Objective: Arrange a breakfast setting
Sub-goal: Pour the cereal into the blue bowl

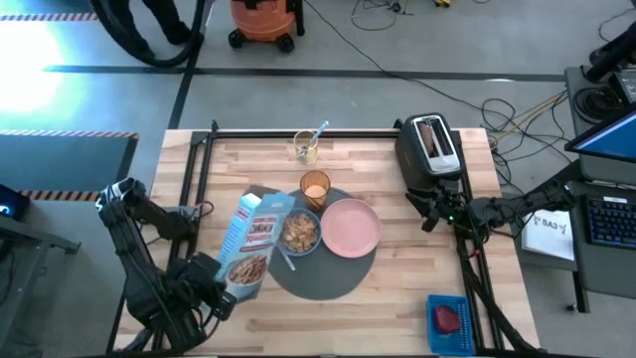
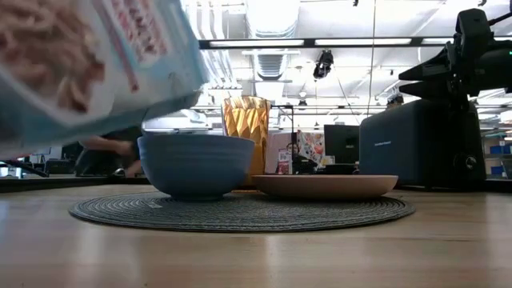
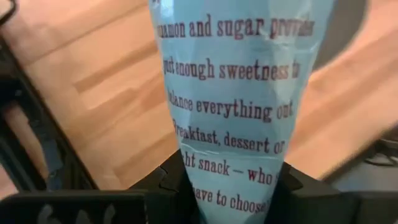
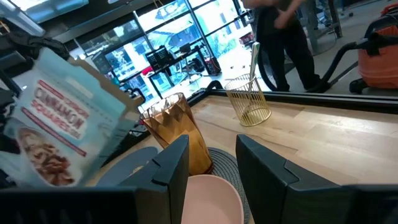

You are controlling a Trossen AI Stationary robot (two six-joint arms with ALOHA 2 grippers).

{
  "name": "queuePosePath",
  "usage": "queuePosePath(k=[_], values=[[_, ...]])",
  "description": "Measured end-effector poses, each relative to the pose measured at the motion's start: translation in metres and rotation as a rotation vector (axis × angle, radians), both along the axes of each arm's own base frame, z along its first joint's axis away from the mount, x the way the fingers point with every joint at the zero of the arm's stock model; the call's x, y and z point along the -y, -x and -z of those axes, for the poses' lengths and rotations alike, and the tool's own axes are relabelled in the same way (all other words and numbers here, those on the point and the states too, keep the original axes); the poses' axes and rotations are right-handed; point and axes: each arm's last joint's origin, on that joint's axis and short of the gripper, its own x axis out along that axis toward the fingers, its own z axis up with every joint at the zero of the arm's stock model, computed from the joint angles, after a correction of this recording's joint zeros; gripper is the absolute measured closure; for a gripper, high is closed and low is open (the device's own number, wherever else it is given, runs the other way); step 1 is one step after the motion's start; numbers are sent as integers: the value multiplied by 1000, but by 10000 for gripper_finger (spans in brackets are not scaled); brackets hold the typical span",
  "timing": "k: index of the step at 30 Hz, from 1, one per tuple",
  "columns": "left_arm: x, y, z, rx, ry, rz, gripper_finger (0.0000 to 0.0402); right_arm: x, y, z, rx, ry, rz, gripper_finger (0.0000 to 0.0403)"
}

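In the low view the cereal box (image 2: 88, 64) fills the upper left and is cut off by the picture's edge, so only its tilted lower part shows. The left wrist view has the box (image 3: 233, 106) across its middle, with printed text running across its light-blue side; much of the tabletop (image 3: 99, 93) shows past it. The light-blue spoon (image 1: 320, 132) stands in a clear glass (image 1: 305, 147) near the far edge; its bowl end is too small to make out. A small red food piece (image 1: 449, 318) lies in a blue tray (image 1: 449, 323) at the near right corner. A toast slice can be made out in the toaster (image 1: 429, 149) at the far right.

The left hand (image 1: 211, 278), near the tabletop's near left corner, is clamped on the base end of the cereal box (image 1: 253, 244), which leans with its open top over the small blue bowl (image 1: 300, 234). The bowl already holds cereal and sits on the left part of the dark-grey mat (image 1: 323, 273) at the tabletop's middle. The pink plate (image 1: 351, 227) lies just beside the bowl on the mat's right part, and the amber tumbler (image 1: 315, 188) stands at the mat's far edge.

The right hand (image 1: 429, 211) hovers by the right edge, just in front of the toaster, its fingers (image 4: 171, 163) apart and holding nothing.
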Motion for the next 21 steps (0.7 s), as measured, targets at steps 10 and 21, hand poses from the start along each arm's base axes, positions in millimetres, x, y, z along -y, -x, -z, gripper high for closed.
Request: queuePosePath(k=[10,21], values=[[-8,18,47,93,-187,-108,299,0,0,0,0,0,0,280],[-27,25,82,147,-363,-117,299,0,0,0,0,0,0,280]])
